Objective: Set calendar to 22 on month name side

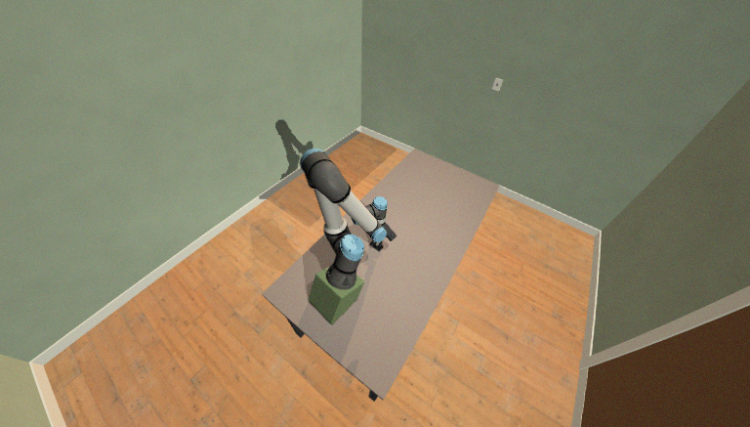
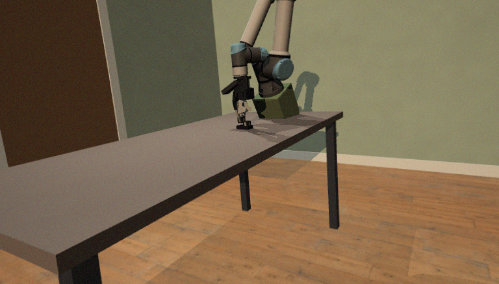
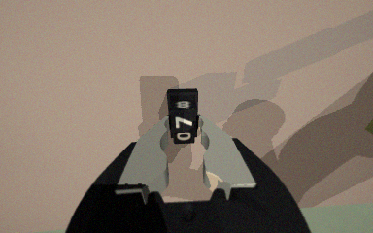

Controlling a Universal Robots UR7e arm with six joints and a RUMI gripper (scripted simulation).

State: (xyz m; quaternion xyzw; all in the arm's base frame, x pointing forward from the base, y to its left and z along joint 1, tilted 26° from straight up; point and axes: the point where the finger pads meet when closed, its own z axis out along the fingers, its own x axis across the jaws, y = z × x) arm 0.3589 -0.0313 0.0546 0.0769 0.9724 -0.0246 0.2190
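The black calendar tray [image 1: 377, 245] [image 2: 244, 127] [image 3: 183, 90] lies on the table, below my gripper. One black cube [image 2: 248, 123] [image 3: 183, 105] sits in the tray; its upward digit is blurred in the wrist view. My gripper [image 2: 241, 118] [image 3: 184, 116] points down and is shut on the other black cube [image 3: 184, 128]. This held cube shows a white 7 and, on an adjoining face, a white 0, both turned sideways in the wrist view. It is low over the tray beside the other cube; contact is unclear. The month's name and front digits cannot be read.
The tray stands on the long table [image 1: 437, 223] [image 2: 147, 163], near the arm's green base block [image 1: 335, 296] [image 2: 281, 104]. The arm's shadows fall around the tray. A wall stands behind the base in the exterior view.
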